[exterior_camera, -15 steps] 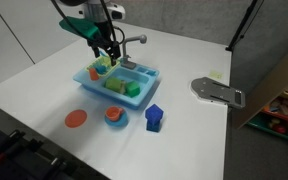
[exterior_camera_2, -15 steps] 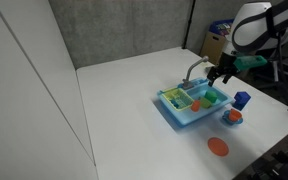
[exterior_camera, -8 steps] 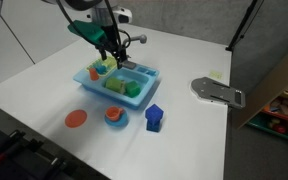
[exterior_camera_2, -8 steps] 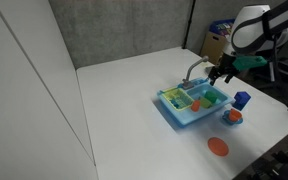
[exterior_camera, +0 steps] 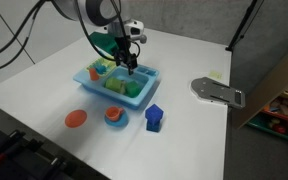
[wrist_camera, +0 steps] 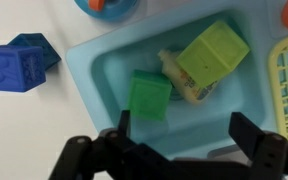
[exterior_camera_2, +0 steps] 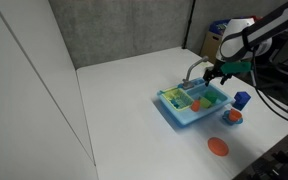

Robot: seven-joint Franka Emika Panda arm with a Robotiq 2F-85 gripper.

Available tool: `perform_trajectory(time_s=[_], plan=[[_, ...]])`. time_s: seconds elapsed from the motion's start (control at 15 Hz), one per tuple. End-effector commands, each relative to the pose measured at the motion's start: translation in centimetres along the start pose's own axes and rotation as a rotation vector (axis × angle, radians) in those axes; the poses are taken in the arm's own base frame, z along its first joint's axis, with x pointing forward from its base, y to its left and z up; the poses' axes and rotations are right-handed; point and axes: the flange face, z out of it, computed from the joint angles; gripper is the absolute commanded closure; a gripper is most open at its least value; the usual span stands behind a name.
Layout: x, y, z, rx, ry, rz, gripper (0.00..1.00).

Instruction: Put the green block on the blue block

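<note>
The green block lies in a basin of the light blue toy sink. In the wrist view it sits just ahead of the end effector, nearer its left-hand finger. The end effector hovers over the sink with its fingers wide apart and holds nothing. A larger yellow-green block rests tilted beside the green one in the same basin. The blue block stands outside the sink on the white bench, near a small bowl and an orange disc. The sink wall stands between the two blocks.
</note>
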Motion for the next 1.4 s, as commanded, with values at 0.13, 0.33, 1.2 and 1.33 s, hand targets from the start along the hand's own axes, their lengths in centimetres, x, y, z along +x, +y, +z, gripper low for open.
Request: perform_trajectory(time_s=[0.13,0.33,1.2,1.33], plan=[[2.4,0.4,3.9,-0.065,0.005,0.082,0.0],[2.5,0.9,5.7,-0.089,-0.003,0.106,0.0],[2.5,0.7,8.2,-0.048,0.028,0.11,0.0],[2.4,0.8,8.5,-0.052,0.029,0.113,0.0]])
